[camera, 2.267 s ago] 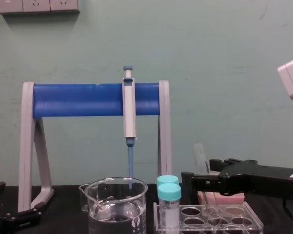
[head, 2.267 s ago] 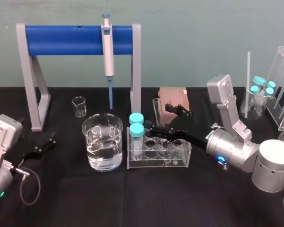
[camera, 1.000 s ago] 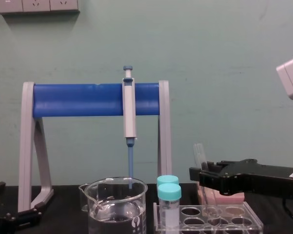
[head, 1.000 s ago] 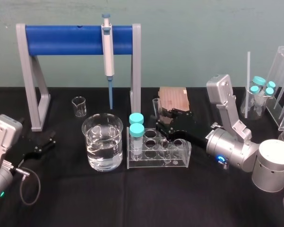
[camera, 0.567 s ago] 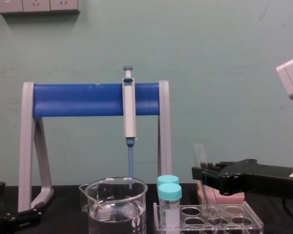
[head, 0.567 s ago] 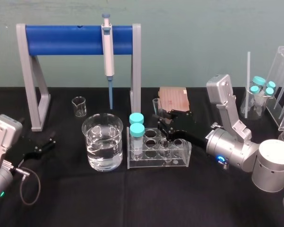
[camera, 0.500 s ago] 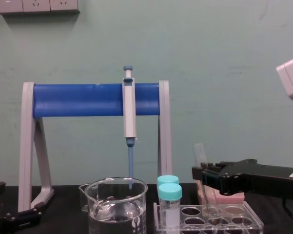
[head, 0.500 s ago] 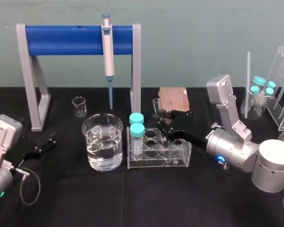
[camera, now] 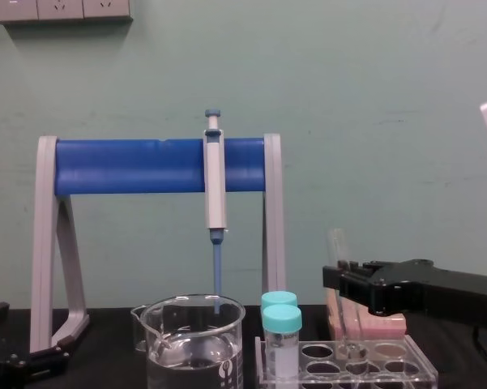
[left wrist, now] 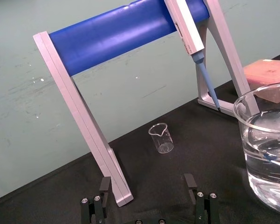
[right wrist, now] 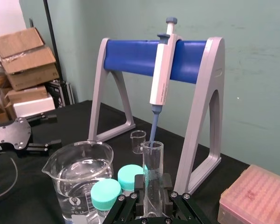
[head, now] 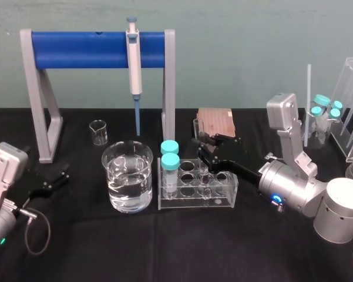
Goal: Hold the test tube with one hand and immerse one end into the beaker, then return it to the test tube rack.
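Lab bench w/ black cloth. The right claw reaches in from the robot's right & is clenched on the test tube, gripping it partway up. In the right wrist view its fingers press the glass from both sides. The tube stands nearly upright, open end up, leaning slightly. Its round end sits down in a hole near the middle of the rack, not yet lifted clear.

The beaker, approx half full of water, sits just beside the rack on the robot's left. So the target lies left of the claw. Two teal-capped tubes stand at the rack's left end, btw the test tube & the beaker.

The left claw is parked at the table's left edge, fingers spread, holding nothing. It's near the beaker but idle.

Room: open air above the rack & the beaker's mouth. Behind the beaker a pipette hangs from a blue-barred stand, tip low near the beaker's far rim. The stand's right leg is just behind the rack. A small beaker & a pink box sit farther back, out of the path.

Likely next: lift straight up along the tube's long axis until the round end clears the hole & the teal caps, then go left over the beaker & down. Risks: clipping a cap or the beaker rim, or the glass slipping in the grip.
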Controlling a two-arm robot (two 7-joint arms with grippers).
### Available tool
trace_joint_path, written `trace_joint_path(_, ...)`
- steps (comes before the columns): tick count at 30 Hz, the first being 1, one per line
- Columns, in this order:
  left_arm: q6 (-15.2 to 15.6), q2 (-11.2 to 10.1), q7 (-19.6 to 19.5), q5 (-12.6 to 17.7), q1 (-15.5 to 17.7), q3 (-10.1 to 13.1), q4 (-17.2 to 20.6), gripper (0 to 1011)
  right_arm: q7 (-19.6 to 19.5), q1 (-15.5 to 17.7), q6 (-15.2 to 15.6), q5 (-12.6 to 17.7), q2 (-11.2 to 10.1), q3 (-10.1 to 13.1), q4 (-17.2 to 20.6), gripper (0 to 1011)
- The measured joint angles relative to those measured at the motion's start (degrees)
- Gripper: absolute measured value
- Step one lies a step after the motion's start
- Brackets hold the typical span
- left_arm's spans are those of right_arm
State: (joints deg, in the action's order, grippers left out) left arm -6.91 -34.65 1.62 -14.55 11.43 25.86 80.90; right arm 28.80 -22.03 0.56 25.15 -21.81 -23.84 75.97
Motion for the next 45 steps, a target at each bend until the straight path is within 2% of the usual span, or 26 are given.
trace_joint_path(16,0.0,0.0,0.0,0.0,0.0,0.0,0.0,1000,0.5,1.1,-3.2,1.5,0.2,1.4,0.9,224)
trace_joint_path(27,0.0,0.0,0.0,0.0,0.0,0.0,0.0,1000,0.4,1.1,-5.1,2.6,-0.3,3.4,4.4,224)
trace_joint_path(35,0.0,0.0,0.0,0.0,0.0,0.0,0.0,1000,-0.5,0.7,-5.3,3.8,-1.1,5.3,7.5,224)
trace_joint_path(45,0.0,0.0,0.0,0.0,0.0,0.0,0.0,1000,-2.0,-0.2,-5.2,3.9,-1.5,6.6,8.6,224)
